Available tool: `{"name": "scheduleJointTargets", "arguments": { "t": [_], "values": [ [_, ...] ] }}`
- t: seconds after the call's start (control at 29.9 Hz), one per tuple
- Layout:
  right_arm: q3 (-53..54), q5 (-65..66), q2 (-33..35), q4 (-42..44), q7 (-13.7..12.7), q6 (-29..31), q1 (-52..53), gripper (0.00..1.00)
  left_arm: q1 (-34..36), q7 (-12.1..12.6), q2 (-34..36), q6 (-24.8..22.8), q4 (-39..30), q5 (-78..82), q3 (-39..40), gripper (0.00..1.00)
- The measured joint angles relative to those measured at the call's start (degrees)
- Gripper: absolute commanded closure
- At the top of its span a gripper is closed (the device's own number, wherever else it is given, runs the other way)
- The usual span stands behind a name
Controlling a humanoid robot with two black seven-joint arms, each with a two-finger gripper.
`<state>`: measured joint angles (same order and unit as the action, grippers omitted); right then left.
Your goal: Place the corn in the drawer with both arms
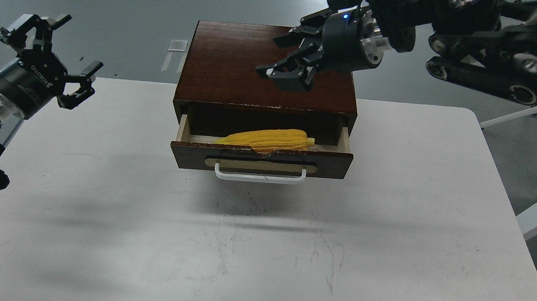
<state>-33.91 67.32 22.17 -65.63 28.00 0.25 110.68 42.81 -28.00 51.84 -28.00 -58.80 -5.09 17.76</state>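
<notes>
Two grippers empty | left gripper (62, 56) spread wide, near table's (104, 205) left edge | right gripper (286, 59) spread above box (237, 58) | corn (267, 138) lies inside open drawer (261, 159) | left: push drawer shut, I think

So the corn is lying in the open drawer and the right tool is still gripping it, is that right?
Not quite. The head view shows the corn lying in the open drawer, but the right tool holds nothing: it is above the box top, clear of the corn.
</notes>
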Motion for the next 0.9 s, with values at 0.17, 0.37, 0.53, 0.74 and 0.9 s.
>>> {"name": "scheduleJointTargets", "arguments": {
  "t": [0.17, 0.37, 0.53, 0.74, 0.9],
  "values": [
    [4.38, -16.32, 8.63, -0.21, -0.01, 0.1, -5.36, 0.04, 0.0, 0.0, -0.37, 0.0, 0.0, 0.07, 0.0, 0.01],
    [21.39, -32.74, 16.87, 0.47, -0.01, -0.32, -24.19, 0.04, -0.06, 0.0, -0.58, 0.0, 0.0, 0.2, 0.0, 0.01],
    [37.94, -37.59, 19.05, 0.55, -0.01, -0.53, -43.61, 0.03, -0.17, 0.0, -0.72, 0.0, 0.01, 0.32, -0.07, 0.01],
    [54.96, -43.48, 16.65, 1.09, -0.01, -0.72, -62.05, 0.03, -0.41, 0.0, -0.79, 0.0, 0.0, 0.4, -0.36, 0.01],
    [61.16, -50.97, 13.19, 2.46, -0.01, -0.78, -69.35, 0.03, -0.99, 0.0, -1.07, 0.0, 0.0, 0.45, -0.61, 0.01]
  ]
}}
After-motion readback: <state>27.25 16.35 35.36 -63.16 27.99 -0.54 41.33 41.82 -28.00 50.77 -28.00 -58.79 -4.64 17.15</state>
